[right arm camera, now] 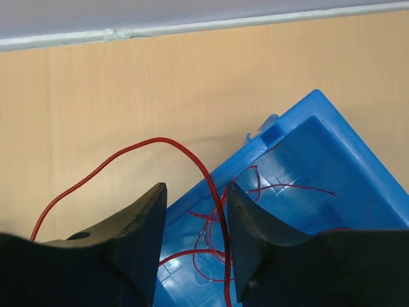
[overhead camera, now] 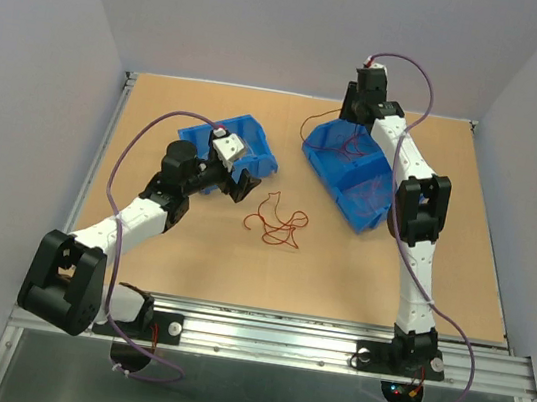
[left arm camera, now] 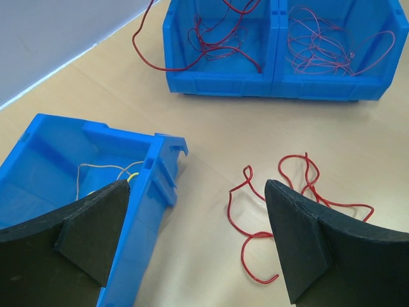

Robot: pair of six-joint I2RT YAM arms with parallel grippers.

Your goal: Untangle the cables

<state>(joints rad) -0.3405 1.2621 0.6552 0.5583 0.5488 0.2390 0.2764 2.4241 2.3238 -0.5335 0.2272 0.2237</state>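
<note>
A loose tangle of red cables (overhead camera: 276,220) (left arm camera: 300,182) lies on the wooden table between the bins. My left gripper (overhead camera: 236,184) (left arm camera: 195,236) hovers wide open beside it, one finger over the small blue bin (left arm camera: 96,150), the other over the tangle's edge. That bin holds a yellow cable (left arm camera: 131,176). My right gripper (overhead camera: 351,115) (right arm camera: 195,198) hangs over the far compartment of the double blue bin (overhead camera: 363,210) (right arm camera: 297,114). Its jaws stand apart, and a red cable (right arm camera: 160,139) runs between them, close to the right finger, arching out over the bin's rim onto the table.
The double bin (left arm camera: 275,77) holds red cables (left arm camera: 217,32) in one compartment and thinner dark red ones (left arm camera: 319,45) in the other. Grey walls enclose the table on three sides. A metal rail (overhead camera: 268,338) carries both arm bases at the near edge.
</note>
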